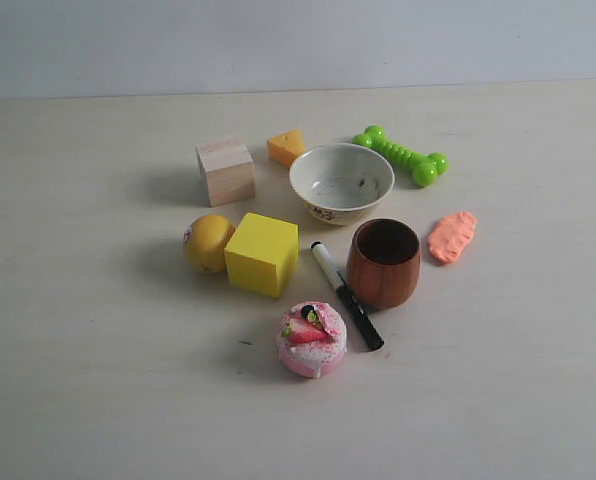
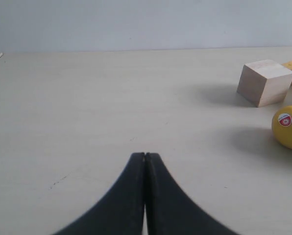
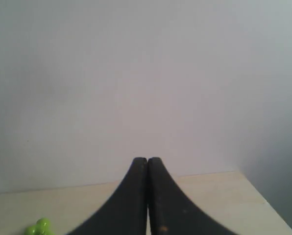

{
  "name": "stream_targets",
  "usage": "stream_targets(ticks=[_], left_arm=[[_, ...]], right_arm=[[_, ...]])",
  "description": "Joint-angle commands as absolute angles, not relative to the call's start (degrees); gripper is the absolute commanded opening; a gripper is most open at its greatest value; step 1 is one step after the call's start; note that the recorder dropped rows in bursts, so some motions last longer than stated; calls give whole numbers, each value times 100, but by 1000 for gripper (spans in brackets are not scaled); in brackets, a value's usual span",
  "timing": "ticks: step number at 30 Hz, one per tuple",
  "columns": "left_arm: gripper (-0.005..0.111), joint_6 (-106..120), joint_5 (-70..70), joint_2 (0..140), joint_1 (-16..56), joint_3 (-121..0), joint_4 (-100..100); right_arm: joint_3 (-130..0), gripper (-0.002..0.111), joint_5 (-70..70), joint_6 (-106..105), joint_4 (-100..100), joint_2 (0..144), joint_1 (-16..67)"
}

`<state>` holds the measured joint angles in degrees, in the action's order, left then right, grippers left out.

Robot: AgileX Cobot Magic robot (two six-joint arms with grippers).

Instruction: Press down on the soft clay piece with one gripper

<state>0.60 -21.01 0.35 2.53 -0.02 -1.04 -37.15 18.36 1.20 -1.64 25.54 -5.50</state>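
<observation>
Two arms are both out of sight in the exterior view. The soft clay piece (image 1: 452, 237) lies flat on the worktop (image 1: 98, 380), near the brown cup (image 1: 383, 262) at its 3 o'clock, with nothing touching it.

In the left wrist view, the left pincer (image 2: 145, 155) has its fingers pressed together on nothing, with a wooden block (image 2: 265, 82) and a yellow fruit (image 2: 289, 126) beyond. No clay shows here.

In the right wrist view, the right pincer (image 3: 147, 159) is likewise closed and empty. It faces the wall, and only a green bone toy (image 3: 38, 226) shows at the picture's edge.

The approach seems just begun. The right arm, probably the nearer one, needs to tilt down and bring its closed tips over the clay.
</observation>
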Motion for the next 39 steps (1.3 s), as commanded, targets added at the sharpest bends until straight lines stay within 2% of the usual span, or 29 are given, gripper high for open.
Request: stream_targets(ticks=[1,9,16,24,29,39], left_arm=[[0,54,-2061,0,278,0,-90],[0,54,-2061,0,278,0,-90],[0,54,-2061,0,278,0,-90],[0,54,-2061,0,278,0,-90],[0,54,-2061,0,278,0,-90],[0,54,-2061,0,278,0,-90]], right_arm=[[-4404,0,2621,-721,751,3295,-537],[-5227,0,4537,-2409,2822,4906,-537],[-5705,0,5418,-2552,3139,6103,-463],[-6028,0,5701,-2285,2630,7202,296],[-6060,0,5914,-1606,2285,7907,366],[-6060,0,5072,-1477,2367,8209,366]])
